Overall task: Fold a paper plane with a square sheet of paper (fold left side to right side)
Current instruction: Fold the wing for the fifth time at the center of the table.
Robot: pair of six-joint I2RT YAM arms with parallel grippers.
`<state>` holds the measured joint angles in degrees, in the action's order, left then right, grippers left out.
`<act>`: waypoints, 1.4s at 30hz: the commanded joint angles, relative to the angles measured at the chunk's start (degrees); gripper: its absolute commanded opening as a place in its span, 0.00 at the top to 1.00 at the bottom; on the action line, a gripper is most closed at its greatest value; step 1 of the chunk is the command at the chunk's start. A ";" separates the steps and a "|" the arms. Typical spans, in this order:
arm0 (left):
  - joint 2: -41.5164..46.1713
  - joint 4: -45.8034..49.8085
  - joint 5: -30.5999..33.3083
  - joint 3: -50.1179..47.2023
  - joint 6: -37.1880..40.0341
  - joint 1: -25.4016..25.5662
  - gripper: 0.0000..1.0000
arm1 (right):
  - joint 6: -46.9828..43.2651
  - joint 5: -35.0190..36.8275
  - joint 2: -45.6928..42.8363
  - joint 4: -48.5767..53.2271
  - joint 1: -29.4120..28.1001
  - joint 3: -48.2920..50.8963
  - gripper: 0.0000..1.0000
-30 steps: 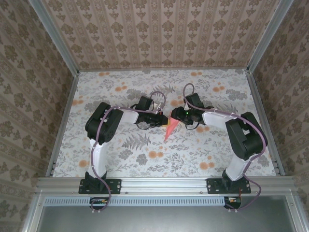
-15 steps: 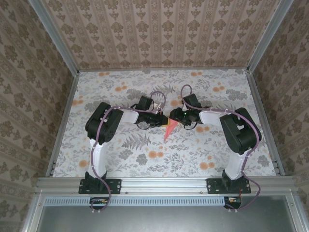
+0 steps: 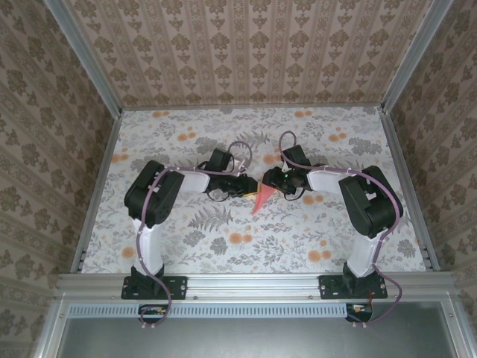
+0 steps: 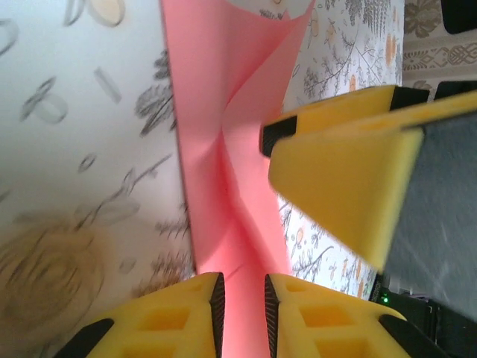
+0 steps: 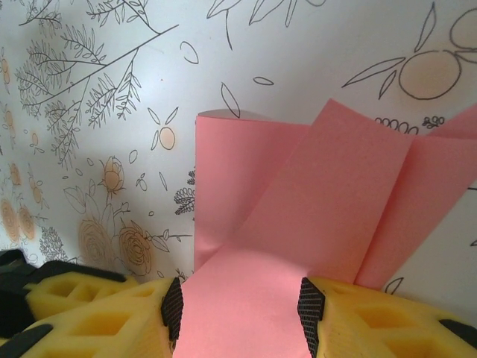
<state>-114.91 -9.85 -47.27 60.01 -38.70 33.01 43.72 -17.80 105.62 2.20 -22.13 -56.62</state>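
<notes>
Light: bright, even, diffuse.
Shadows: soft, faint on tablecloth [image 3: 298, 231].
Blur: left wrist view smeared at left edge.

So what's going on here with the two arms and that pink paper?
Both arms meet over the middle of the floral tablecloth, working on a salmon-pink paper plane. It is already folded into a narrow dart pointing toward the arm bases. The left gripper has its pads slightly apart, with the paper running between them. The right gripper stands wider open, straddling the paper. Neither looks clamped on it.
</notes>
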 commanded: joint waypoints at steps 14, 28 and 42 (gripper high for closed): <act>12.44 4.87 -0.43 -5.00 0.03 6.27 0.89 | 0.57 3.14 3.43 5.77 0.32 0.70 0.52; 5.01 8.87 2.10 2.13 2.71 8.50 0.86 | 0.26 2.86 3.71 6.14 0.24 0.48 0.54; 2.81 16.98 7.21 4.39 8.04 8.56 0.85 | -0.15 3.19 3.52 6.86 0.23 0.29 0.54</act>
<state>-111.09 4.05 -41.87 62.61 -33.32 41.28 43.68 -17.72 105.86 3.11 -22.13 -57.08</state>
